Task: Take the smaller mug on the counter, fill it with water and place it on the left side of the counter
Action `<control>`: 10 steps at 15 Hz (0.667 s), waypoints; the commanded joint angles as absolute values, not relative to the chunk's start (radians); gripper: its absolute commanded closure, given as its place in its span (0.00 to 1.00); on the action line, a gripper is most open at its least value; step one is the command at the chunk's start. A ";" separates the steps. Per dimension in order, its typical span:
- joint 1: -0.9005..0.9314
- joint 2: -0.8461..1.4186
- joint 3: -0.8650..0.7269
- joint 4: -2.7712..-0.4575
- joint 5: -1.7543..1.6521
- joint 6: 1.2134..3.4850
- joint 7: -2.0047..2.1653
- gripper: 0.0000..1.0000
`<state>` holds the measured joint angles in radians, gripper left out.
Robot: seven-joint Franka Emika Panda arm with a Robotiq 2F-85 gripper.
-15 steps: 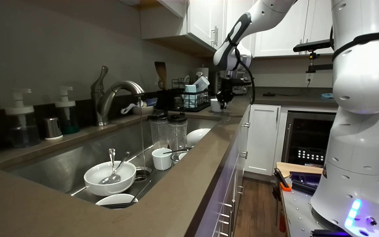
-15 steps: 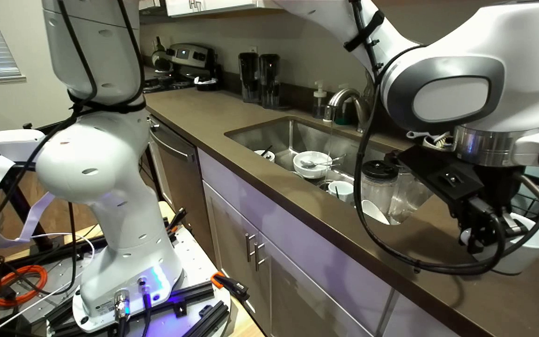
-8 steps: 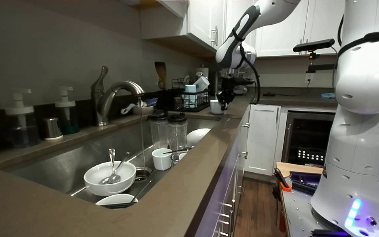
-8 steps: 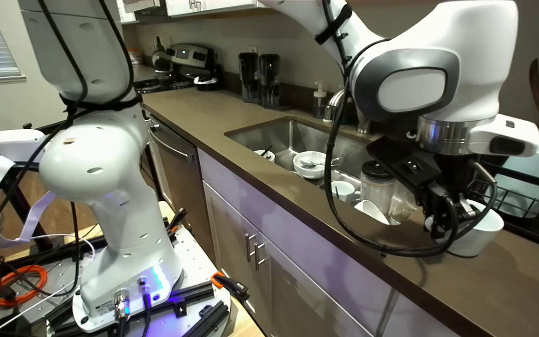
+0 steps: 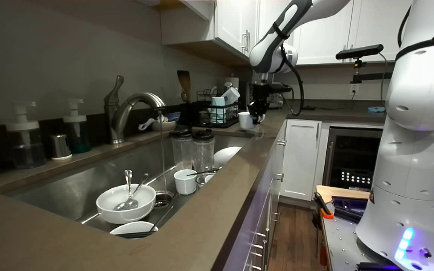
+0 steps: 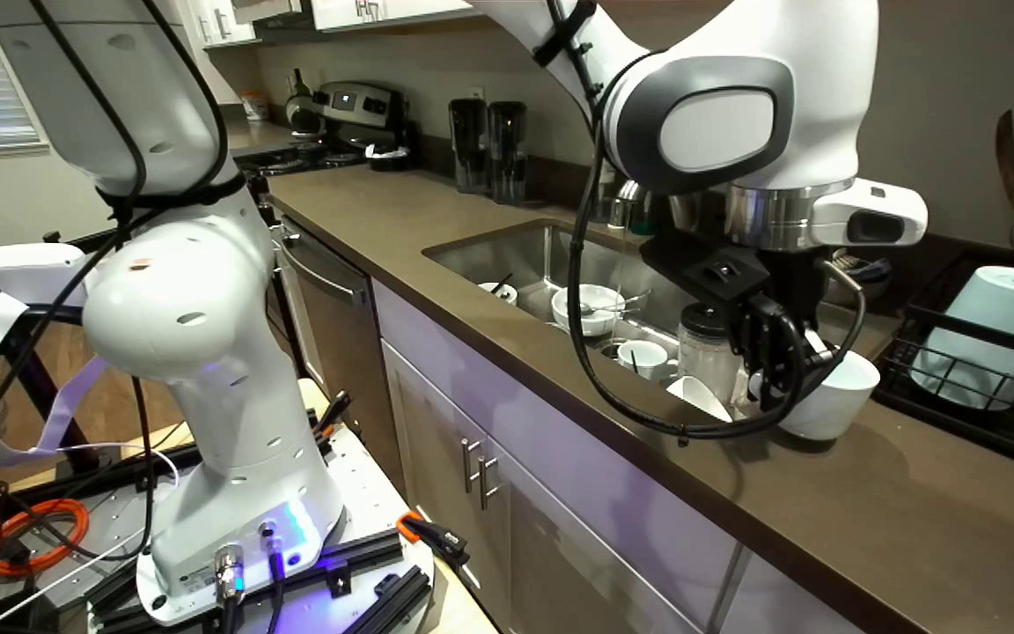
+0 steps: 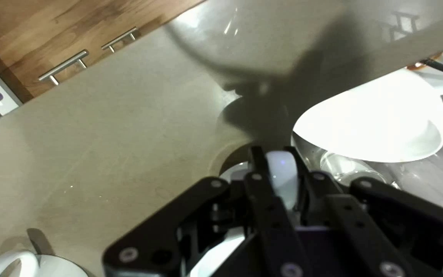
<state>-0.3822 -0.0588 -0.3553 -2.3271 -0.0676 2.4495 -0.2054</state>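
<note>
Just beside the steel sink basin (image 5: 70,195), over the dark grey-brown stone counter (image 6: 938,519): small white cylindrical ceramic mug (image 6: 828,401), roughly upright, loop handle (image 7: 283,169) pinched in the black two-fingered gripper (image 7: 274,154). Above the sink basin: curved chrome faucet (image 5: 145,99) with thin clear water stream (image 5: 162,150). Inside: round white bowl (image 5: 126,215) with metal spoons (image 5: 130,203).

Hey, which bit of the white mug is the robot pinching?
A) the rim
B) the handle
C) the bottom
B: in the wrist view, the gripper has the handle between its two fingers, and an exterior view shows the mug upright beside them.
</note>
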 commanded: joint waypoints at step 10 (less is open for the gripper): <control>-0.299 -0.196 -0.303 -2.330 -0.108 2.400 -0.218 0.96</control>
<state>-0.3208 -0.1757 -0.3186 -2.3369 -0.0932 2.4103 -0.2055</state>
